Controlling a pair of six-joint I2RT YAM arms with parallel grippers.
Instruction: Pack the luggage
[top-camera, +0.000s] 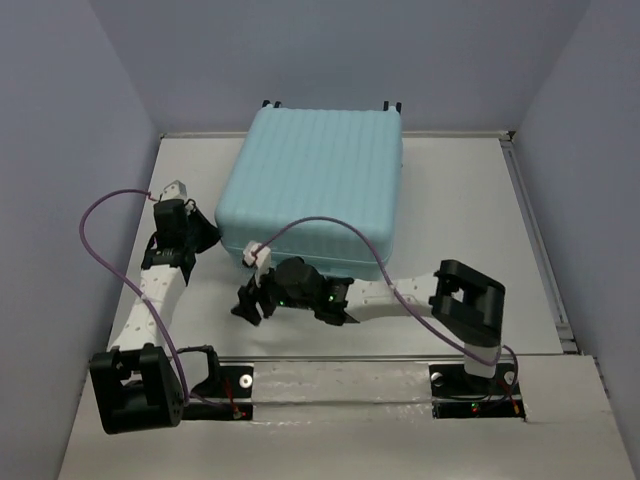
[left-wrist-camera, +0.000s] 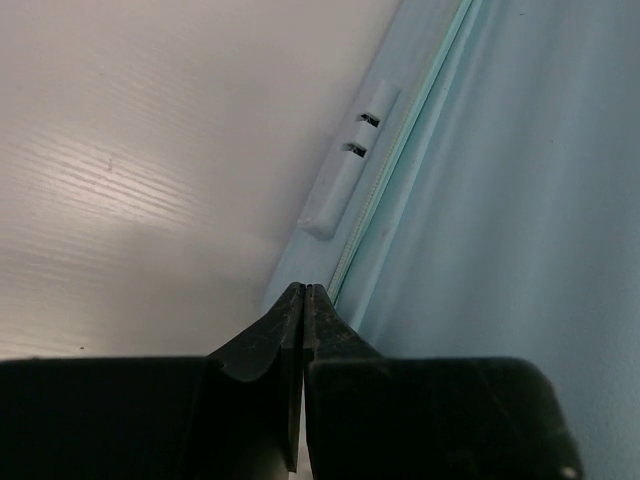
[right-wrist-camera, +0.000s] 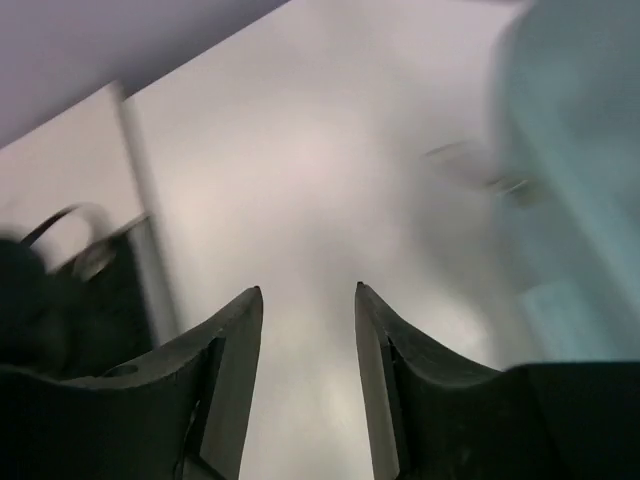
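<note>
Though its inside is hidden, luggage (top-camera: 315, 185) lies shut.
Left hand (left-wrist-camera: 304, 293) pinched shut at its seam; right hand (right-wrist-camera: 308, 292) parted, empty, view blurred.

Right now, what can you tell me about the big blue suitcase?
The suitcase is pale aqua, with a hard, ribbed shell that looks like plastic. It lies flat and shut on the white table, its small dark wheels at the far edge. A zipper seam runs along its side, with a little pale lock beside it. The shut left gripper sits right at that seam; whether it touches is unclear.
</note>
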